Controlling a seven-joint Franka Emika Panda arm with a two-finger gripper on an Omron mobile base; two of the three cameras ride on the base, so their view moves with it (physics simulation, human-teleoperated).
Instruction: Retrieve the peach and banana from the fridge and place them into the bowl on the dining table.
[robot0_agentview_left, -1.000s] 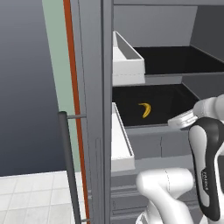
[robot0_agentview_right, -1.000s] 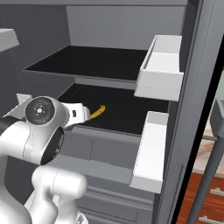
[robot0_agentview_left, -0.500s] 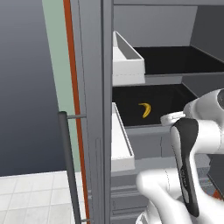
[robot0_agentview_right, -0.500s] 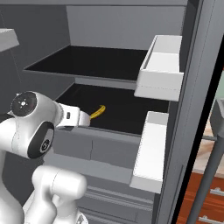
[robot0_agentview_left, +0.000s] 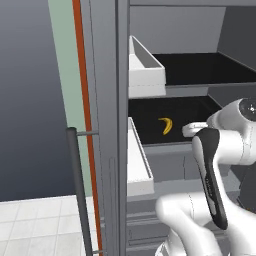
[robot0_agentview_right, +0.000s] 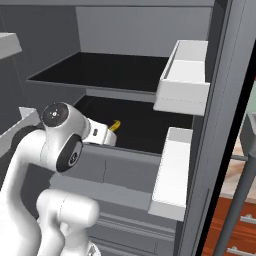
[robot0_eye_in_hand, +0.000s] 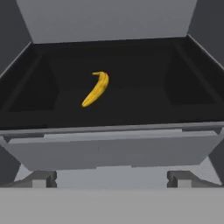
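The fridge stands open with dark shelves inside. A curved yellow banana lies alone on the lower black shelf, near its middle. In the hand view the banana is ahead and a little left of centre, beyond the shelf's grey front lip. My gripper is open and holds nothing, with its fingertips just outside that lip. From the sides the gripper hangs at the shelf's front edge, partly covering the banana. The peach, bowl and dining table are out of view.
White door bins hang on both open doors. An upper black shelf sits close above the banana's shelf. A dark vertical handle bar stands at the left door's edge. Grey drawers lie below.
My arm has swung and the hand has moved forward to the lower shelf's front edge, closer to the banana. The banana has not moved, and the gripper stays open.
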